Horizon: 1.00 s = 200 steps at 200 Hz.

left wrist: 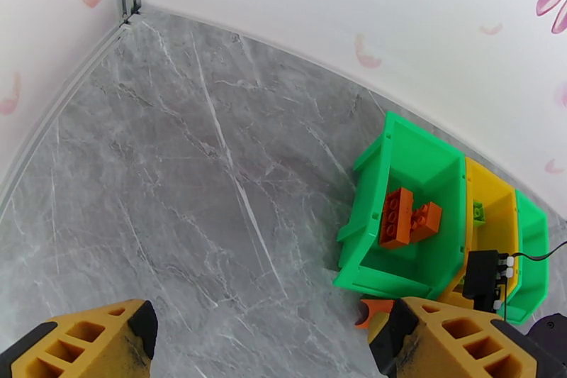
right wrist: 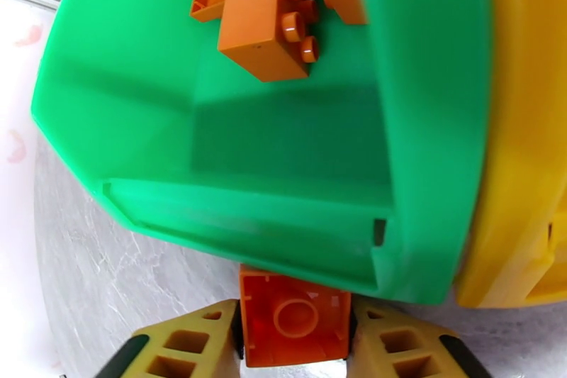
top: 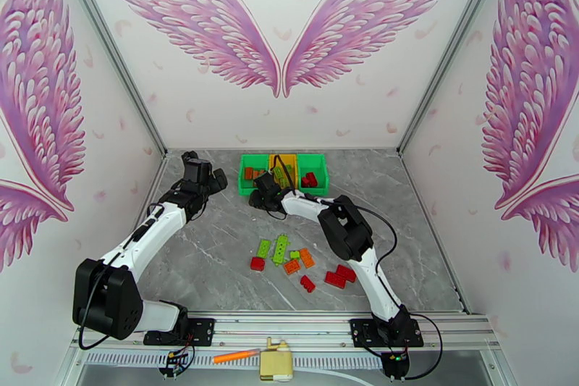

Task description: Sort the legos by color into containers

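We see the right tool [right wrist: 294, 344] closed on an orange brick [right wrist: 294, 319], a finger pressed against each side and the hollow underside facing the wrist camera. The brick sits just outside the near lip of the left green bin [right wrist: 283, 159]; we cannot tell whether it touches the bench [right wrist: 106, 287]. Orange bricks [right wrist: 266, 18] already lie inside that bin. The yellow bin [right wrist: 524, 124] adjoins it and holds a light green brick [left wrist: 479, 213]. The right green bin [top: 318, 165] holds red bricks [top: 310, 179]. The left tool [left wrist: 266, 344] stands wide open and empty, left of the bins. Loose bricks [top: 292, 266] in red, orange and light green lie mid-bench.
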{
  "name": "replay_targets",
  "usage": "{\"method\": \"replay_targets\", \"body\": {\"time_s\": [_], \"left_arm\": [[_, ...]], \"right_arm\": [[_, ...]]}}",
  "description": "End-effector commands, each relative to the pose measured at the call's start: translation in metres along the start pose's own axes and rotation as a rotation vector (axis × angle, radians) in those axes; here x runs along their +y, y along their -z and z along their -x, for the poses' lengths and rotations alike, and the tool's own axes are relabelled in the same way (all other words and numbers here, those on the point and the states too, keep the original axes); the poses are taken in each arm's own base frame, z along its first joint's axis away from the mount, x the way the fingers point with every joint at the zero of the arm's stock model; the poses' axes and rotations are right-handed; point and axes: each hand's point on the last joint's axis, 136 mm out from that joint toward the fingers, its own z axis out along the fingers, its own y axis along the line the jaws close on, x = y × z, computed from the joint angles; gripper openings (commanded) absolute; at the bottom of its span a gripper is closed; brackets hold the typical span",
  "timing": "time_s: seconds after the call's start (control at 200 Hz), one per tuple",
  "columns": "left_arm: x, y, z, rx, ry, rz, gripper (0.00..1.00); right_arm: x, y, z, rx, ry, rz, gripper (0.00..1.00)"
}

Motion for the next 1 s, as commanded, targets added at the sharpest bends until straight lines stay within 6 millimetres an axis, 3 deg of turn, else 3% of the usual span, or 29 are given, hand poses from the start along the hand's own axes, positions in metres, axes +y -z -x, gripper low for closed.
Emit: {"method": "replay_targets", "body": {"time_s": [0.0,0.27,0.55,0.745,0.995], "left_arm": [[0.003,0.006,-0.003,-0.001,-0.008,-0.001,0.91],[0.007,0.013,-0.006,-0.003,-0.044,-0.003,0.91],[-0.013,0.036,-0.027,-0.054,-0.258,-0.129,0.96],[-0.028,0.059,-0.045,-0.139,-0.373,-0.210,0.99],[-0.050,0.085,-0.068,-0.158,-0.455,-0.358,0.99]], "right_arm": [[-0.011,-0.003,-0.007,0.026,-0.007,-0.044,0.35],[-0.001,0.021,0.002,-0.002,0.013,-0.015,0.33],[0.009,0.074,0.010,-0.068,0.050,0.050,0.33],[0.011,0.107,0.039,-0.180,0.117,0.028,0.33],[0.024,0.103,0.085,-0.239,0.201,0.026,0.33]]}}
